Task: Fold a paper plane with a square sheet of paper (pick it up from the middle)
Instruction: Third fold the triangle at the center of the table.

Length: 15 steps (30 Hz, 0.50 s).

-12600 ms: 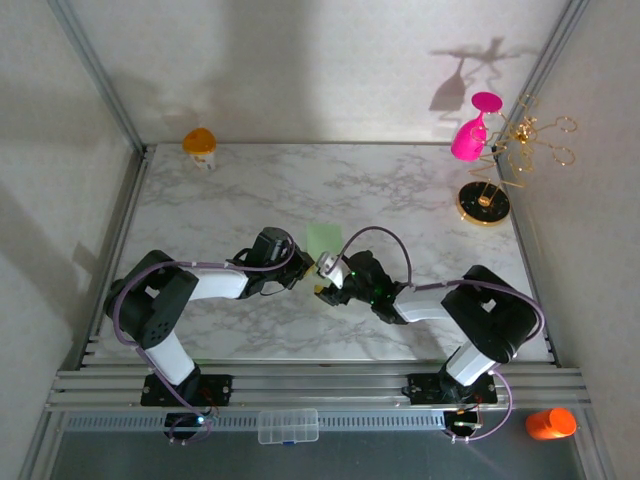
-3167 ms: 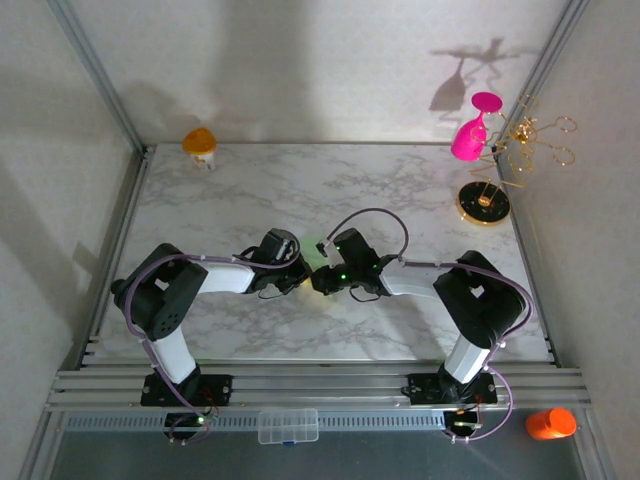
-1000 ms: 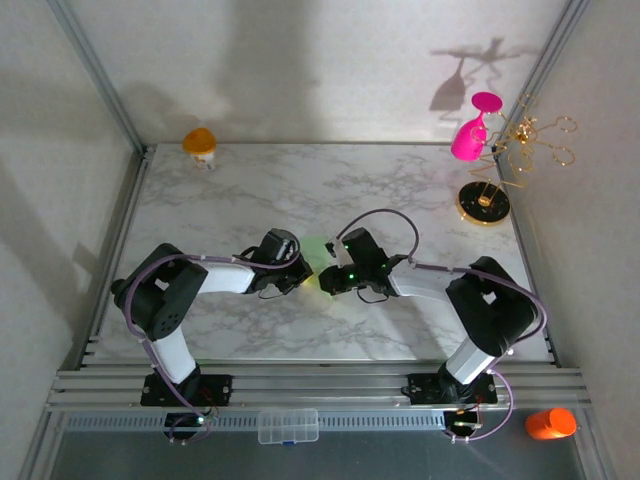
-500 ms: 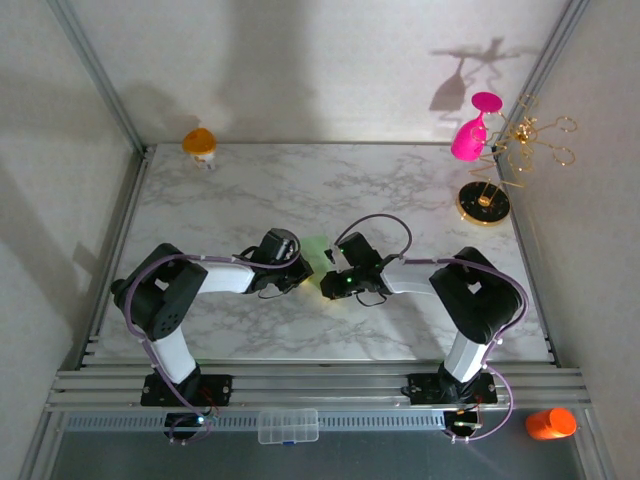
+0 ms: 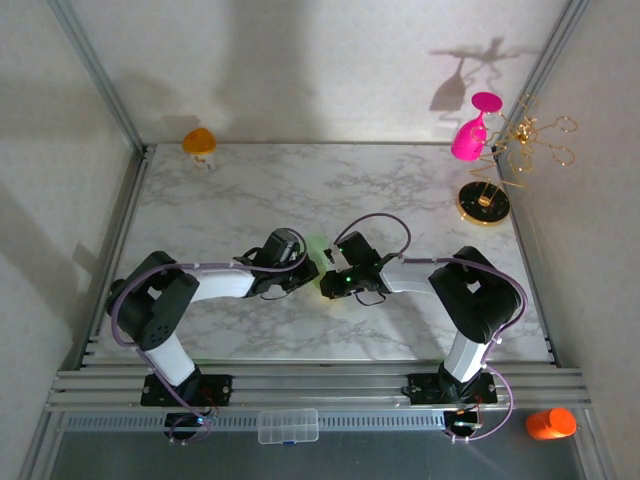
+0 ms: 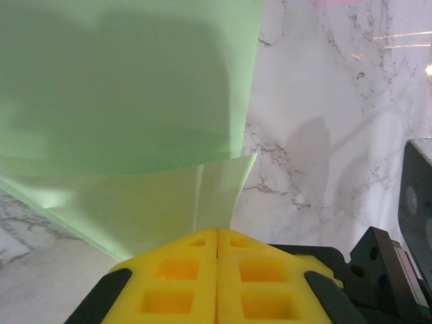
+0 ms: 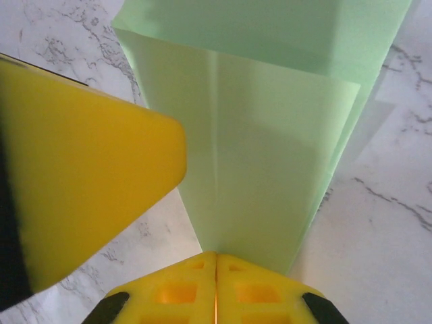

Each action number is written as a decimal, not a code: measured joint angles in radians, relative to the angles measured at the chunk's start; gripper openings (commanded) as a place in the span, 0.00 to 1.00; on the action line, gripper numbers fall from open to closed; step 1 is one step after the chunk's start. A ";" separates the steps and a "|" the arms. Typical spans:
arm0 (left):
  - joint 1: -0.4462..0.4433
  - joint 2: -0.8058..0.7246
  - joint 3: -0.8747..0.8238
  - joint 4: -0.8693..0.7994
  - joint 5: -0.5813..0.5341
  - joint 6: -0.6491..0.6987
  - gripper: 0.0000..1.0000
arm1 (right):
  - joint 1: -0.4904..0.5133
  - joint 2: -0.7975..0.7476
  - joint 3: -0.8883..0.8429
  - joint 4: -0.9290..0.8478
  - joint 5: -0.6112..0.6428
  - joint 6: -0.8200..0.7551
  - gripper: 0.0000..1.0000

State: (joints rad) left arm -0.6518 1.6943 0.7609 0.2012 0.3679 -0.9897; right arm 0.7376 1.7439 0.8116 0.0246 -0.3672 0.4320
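Left hand (image 6: 216, 231) shut above the folded green sheet (image 7: 270, 169), right hand at its near edge — far edges cut off

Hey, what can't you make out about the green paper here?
Top view: green paper mostly hidden beneath both arms; folds too small.
Left wrist view: its upper and left edges cut off by the frame.
Right wrist view: its near edge hidden behind right fingers; pinched or not, unclear.

The sheet of paper (image 5: 318, 249) lay in the middle of the table (image 5: 420, 190), between my left gripper (image 5: 306, 270) on its left and my right gripper (image 5: 326, 284) at its near right edge. A stand (image 5: 484, 203) stood at the far right, a cup (image 5: 199, 143) at the far left corner.
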 measured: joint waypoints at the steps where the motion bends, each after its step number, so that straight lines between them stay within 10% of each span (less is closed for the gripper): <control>1: -0.002 0.010 0.004 0.000 -0.001 0.000 0.06 | 0.000 0.000 0.000 0.000 0.000 0.000 0.09; 15: -0.009 0.057 0.011 -0.019 -0.032 0.053 0.06 | 0.000 0.000 0.006 -0.016 0.007 0.002 0.09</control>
State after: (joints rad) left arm -0.6605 1.7512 0.7719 0.1822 0.3359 -0.9371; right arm 0.7376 1.7443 0.8173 0.0082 -0.3599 0.4343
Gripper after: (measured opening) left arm 0.066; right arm 0.093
